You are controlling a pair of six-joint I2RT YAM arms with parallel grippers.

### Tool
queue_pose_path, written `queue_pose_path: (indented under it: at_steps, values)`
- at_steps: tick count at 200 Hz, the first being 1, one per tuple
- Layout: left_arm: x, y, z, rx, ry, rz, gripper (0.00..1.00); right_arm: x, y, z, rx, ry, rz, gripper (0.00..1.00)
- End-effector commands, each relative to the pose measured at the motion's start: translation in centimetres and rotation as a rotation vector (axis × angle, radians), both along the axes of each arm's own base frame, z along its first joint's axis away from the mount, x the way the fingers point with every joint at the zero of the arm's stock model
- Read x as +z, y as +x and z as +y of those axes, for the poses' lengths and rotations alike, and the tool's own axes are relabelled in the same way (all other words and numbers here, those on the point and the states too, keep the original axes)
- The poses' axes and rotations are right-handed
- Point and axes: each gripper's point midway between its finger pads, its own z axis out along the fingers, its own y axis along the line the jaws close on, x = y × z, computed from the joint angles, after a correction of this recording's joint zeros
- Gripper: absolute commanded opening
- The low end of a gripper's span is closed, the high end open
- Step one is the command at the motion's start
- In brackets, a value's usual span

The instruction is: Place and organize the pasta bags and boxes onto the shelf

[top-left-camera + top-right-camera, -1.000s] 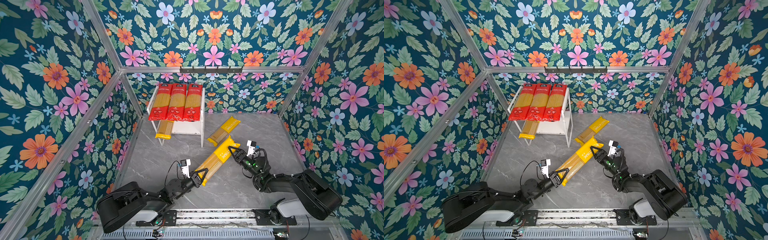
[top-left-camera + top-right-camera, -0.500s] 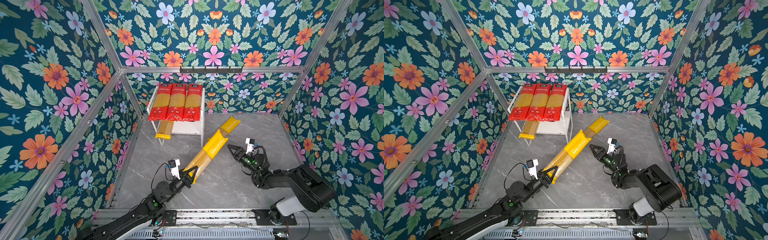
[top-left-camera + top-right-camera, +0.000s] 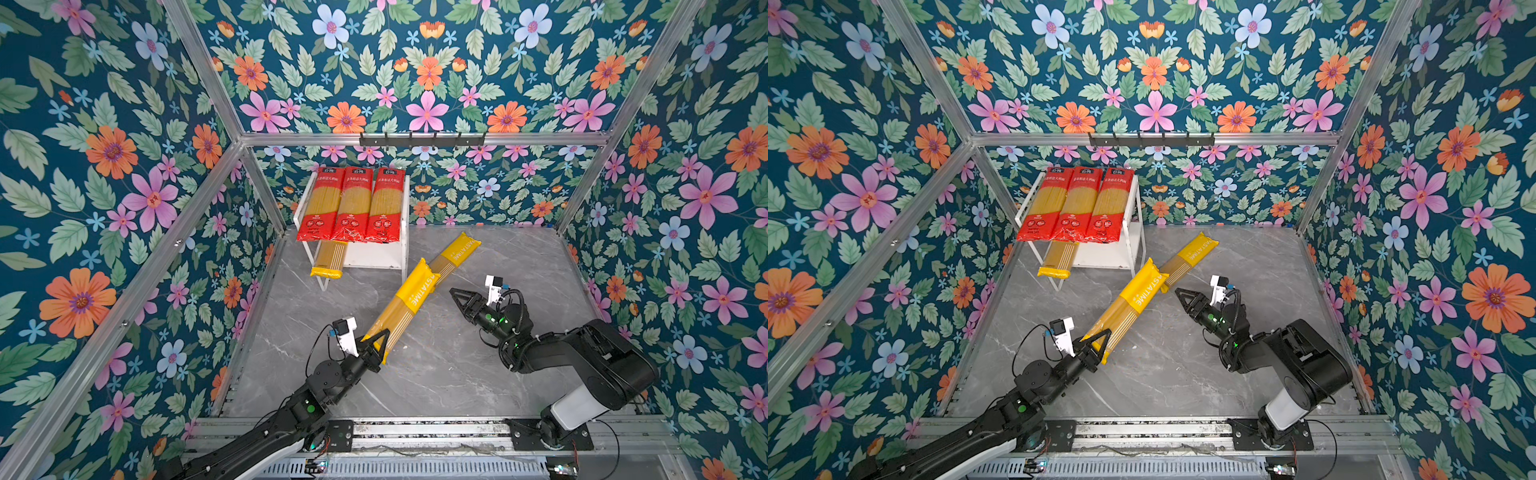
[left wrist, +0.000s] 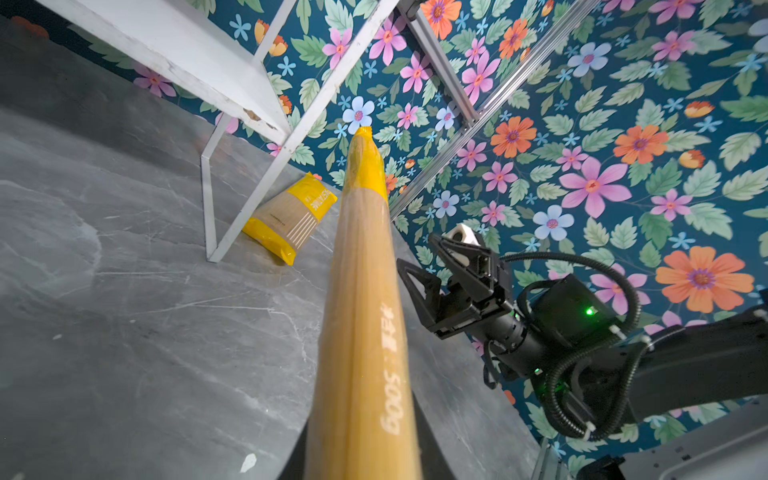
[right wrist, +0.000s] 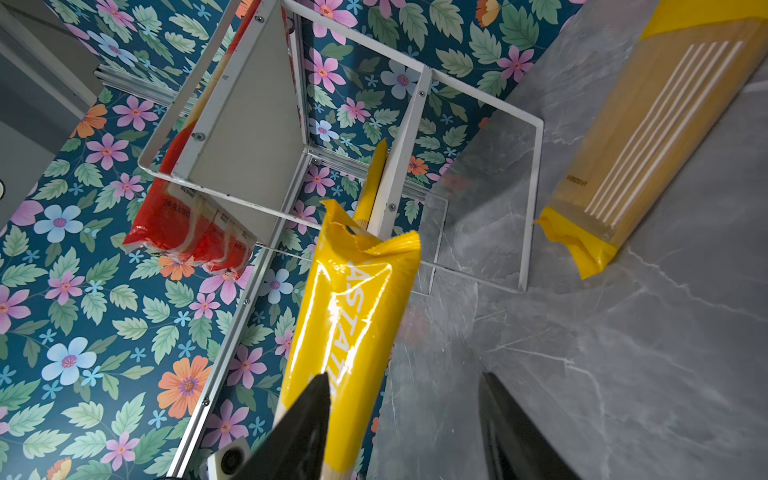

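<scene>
The left gripper (image 3: 376,345) is clamped narrow on the near end of a held yellow pack (image 3: 409,297), which slants up off the grey floor (image 3: 436,374) toward the shelf (image 3: 374,257) in the back left corner. The pack's far crimped edge sits just right of the shelf's front right leg. In both top views that end overlaps the near end of the floor pack (image 3: 455,251), a second yellow pack lying diagonally on the floor right of the shelf. Whether the two touch I cannot tell. The right gripper (image 3: 457,296) hangs just beside the held pack's printed upper part, near it but apart, with its jaws spread and nothing between them. On the shelf's top board three red packs (image 3: 353,203) lie side by side, filling its width, their near ends overhanging the front edge. On the lower board a tucked yellow pack (image 3: 329,259) lies along the left side and pokes out past the front edge. To its right the white board shows bare up to the right legs. Open floor lies between the two arms, in front of the shelf, and along the right wall beyond the floor pack.
</scene>
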Motion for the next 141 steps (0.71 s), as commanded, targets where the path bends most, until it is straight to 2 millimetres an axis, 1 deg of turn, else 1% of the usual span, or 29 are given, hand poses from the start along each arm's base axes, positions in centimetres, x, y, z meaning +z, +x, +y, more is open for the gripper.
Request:
queue_pose_path:
  at_steps: [1,18,36,38,43,53,62,80,95,110,125,141]
  values:
    - [-0.4,-1.0,-0.4,-0.062,-0.027,-0.047,0.0,2.1,-0.3,1.4,0.074,0.042,-0.064,0.62]
    - [0.2,-0.9,0.1,-0.043,-0.12,-0.047,0.0,2.2,-0.6,2.8,0.104,0.043,-0.07,0.66]
    - [0.7,-0.7,0.4,-0.027,-0.171,-0.037,0.0,2.5,-1.6,4.7,0.133,0.035,-0.09,0.67]
    - [0.8,-0.6,0.3,-0.027,-0.176,-0.037,0.0,1.5,-1.5,4.9,0.134,0.022,-0.07,0.67]
    - [1.0,-0.6,0.3,-0.029,-0.189,-0.039,0.0,0.9,-1.7,5.4,0.138,0.012,-0.06,0.67]
    - [1.6,-0.8,0.1,-0.043,-0.211,-0.047,0.0,0.5,-2.0,6.1,0.146,0.005,-0.055,0.68]
    - [1.8,-0.9,0.0,-0.054,-0.22,-0.05,0.0,0.0,-1.8,6.3,0.142,0.0,-0.046,0.68]
    - [1.4,-0.9,-0.4,-0.068,-0.202,-0.037,0.0,-0.8,-1.3,6.4,0.121,0.007,-0.008,0.69]
    - [1.2,-1.2,-0.6,-0.089,-0.197,-0.029,0.0,-0.2,-1.2,7.0,0.146,0.008,-0.033,0.69]
    - [1.1,-1.3,-0.7,-0.103,-0.202,-0.019,0.0,1.3,-1.6,8.5,0.209,0.015,-0.087,0.68]
    - [1.1,-1.3,-0.8,-0.105,-0.211,-0.009,0.0,2.7,-2.3,10.2,0.258,0.019,-0.143,0.66]
    - [1.2,-1.2,-1.0,-0.109,-0.211,-0.002,0.0,3.2,-2.9,11.5,0.276,0.018,-0.174,0.6]
